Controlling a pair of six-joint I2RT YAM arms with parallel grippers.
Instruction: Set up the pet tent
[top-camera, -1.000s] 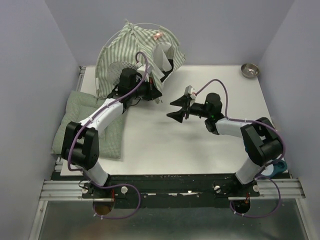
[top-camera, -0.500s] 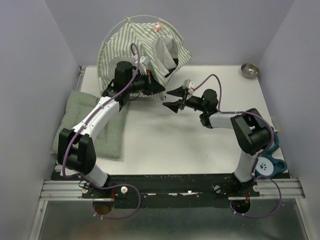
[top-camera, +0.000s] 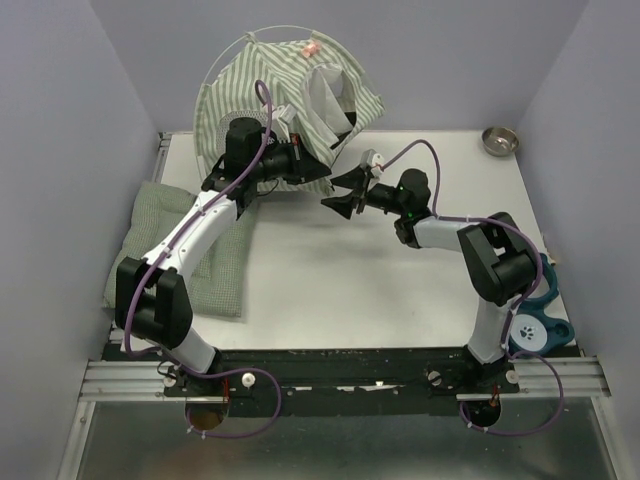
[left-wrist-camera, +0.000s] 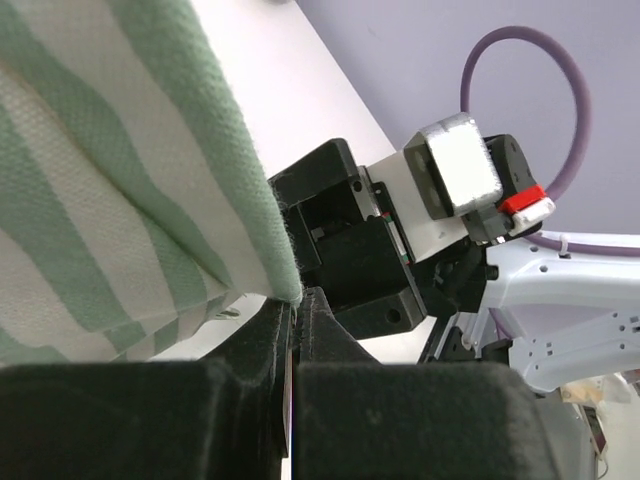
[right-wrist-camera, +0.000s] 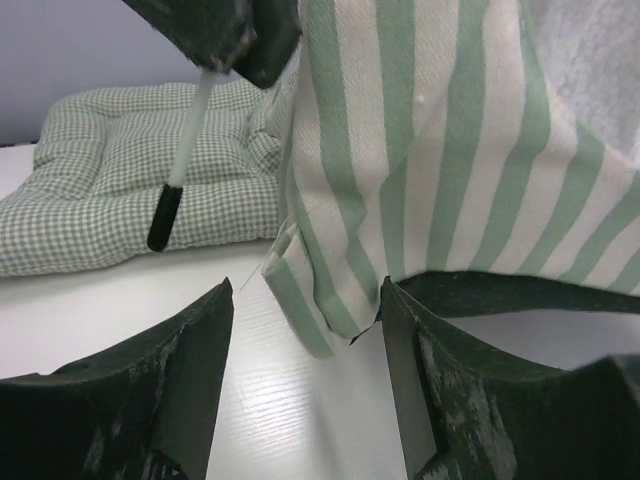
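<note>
We find the left fingers (left-wrist-camera: 150, 420) pinched shut on the hem of the tent (top-camera: 240, 90), holding it up off the surface (top-camera: 330, 290), we judge, so the wide-spread right fingers (right-wrist-camera: 160, 390) can take the corner hanging just ahead of them.

Grn cushion (top-camera: 155, 215) L, bowl (top-camera: 500, 140) far-R
</note>
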